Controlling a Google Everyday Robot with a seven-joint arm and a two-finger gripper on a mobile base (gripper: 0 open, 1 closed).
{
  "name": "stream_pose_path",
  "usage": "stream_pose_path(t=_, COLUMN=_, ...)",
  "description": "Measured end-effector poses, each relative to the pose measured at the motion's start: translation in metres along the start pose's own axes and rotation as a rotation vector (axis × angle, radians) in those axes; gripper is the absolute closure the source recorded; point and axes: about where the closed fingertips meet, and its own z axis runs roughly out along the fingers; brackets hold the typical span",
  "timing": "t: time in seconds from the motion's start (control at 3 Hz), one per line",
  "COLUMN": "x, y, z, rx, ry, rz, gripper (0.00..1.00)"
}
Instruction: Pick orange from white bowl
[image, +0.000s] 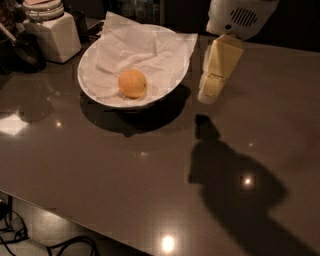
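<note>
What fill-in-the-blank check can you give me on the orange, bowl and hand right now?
The orange lies ____ the white bowl, on crumpled paper.
In the camera view the hand hangs to the ____ of the bowl, above the table.
The paper lining the bowl is ____ in colour.
Missing words: inside; right; white.

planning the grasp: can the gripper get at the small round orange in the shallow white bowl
Probably yes: the gripper hangs just right of the shallow white bowl, and the small round orange lies uncovered on crumpled white paper with nothing above it.
</note>
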Motion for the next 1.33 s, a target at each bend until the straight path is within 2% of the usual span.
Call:
stream_pose_path(t=0.67, x=-0.087, y=-0.014, z=0.033, rx=-0.041, ry=0.021, rz=-0.150, gripper=0.00)
stream_pose_path(t=1.33, x=-0.105, y=-0.023, z=0.039, rx=-0.017, ry=-0.026, rz=-0.147, gripper=0.00)
